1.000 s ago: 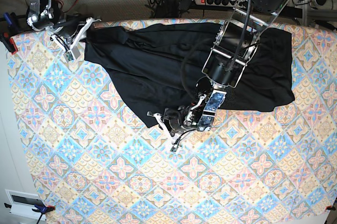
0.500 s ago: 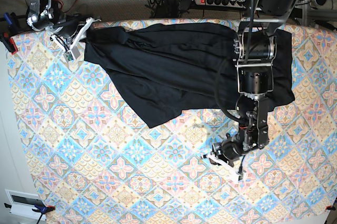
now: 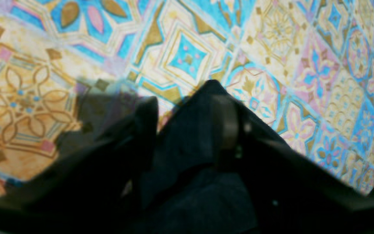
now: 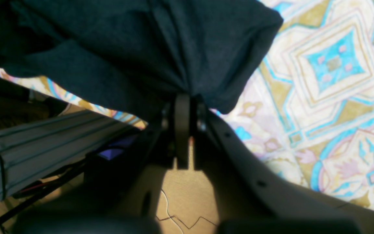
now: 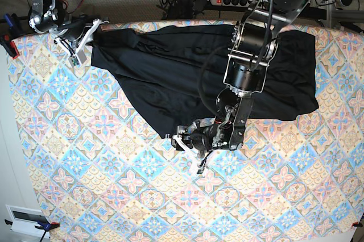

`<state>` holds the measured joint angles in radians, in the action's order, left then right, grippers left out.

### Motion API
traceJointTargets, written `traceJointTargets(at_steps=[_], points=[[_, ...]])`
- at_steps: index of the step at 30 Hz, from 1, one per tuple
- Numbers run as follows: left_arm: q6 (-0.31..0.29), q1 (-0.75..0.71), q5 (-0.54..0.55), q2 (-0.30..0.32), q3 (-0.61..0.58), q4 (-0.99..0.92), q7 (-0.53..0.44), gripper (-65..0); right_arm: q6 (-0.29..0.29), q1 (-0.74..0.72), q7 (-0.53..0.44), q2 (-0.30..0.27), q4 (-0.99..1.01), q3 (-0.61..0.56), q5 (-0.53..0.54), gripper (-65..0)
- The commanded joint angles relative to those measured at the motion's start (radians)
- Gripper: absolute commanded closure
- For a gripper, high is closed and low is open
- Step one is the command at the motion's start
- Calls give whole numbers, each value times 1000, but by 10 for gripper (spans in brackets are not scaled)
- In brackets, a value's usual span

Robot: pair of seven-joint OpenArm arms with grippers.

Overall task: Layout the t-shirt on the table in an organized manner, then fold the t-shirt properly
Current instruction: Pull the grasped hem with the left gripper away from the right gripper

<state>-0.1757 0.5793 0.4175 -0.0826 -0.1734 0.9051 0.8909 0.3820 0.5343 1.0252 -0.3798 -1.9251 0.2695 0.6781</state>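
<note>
The black t-shirt [image 5: 170, 66] lies spread across the far half of the patterned table [image 5: 114, 185], narrowing to a corner at its near edge. My left gripper [image 5: 192, 150] sits at that corner. In the left wrist view its fingers [image 3: 229, 130] stand apart, open, with the pointed cloth corner [image 3: 190, 136] lying between them on the table [image 3: 187, 55]. My right gripper [image 5: 85, 36] is at the far left corner of the table. There it is shut on a bunched fold of the t-shirt [image 4: 125, 48], pinched at the fingertips [image 4: 183, 97] over the table's edge [image 4: 330, 65].
A power strip with cables [image 5: 233, 0] lies on the floor beyond the far edge. Red clamps [image 5: 8, 43] grip the table's left edge. A white box [image 5: 25, 219] sits off the near left corner. The left arm's body [image 5: 247, 66] hangs over the shirt's right half.
Half a second ago the left gripper was over bare table to the right, away from the shirt; it is now back at the shirt's near corner with jaws apart. The right arm has not moved.
</note>
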Motion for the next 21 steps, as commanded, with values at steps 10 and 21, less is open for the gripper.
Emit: traceJointTargets(at_steps=[10, 21], points=[[-5, 37, 8, -10, -21, -109, -48, -304, 4, 4, -13, -12, -20, 6, 9, 0], [-123, -8, 8, -50, -22, -134, -34, -118, 4, 4, -13, -12, -50, 6, 9, 0]])
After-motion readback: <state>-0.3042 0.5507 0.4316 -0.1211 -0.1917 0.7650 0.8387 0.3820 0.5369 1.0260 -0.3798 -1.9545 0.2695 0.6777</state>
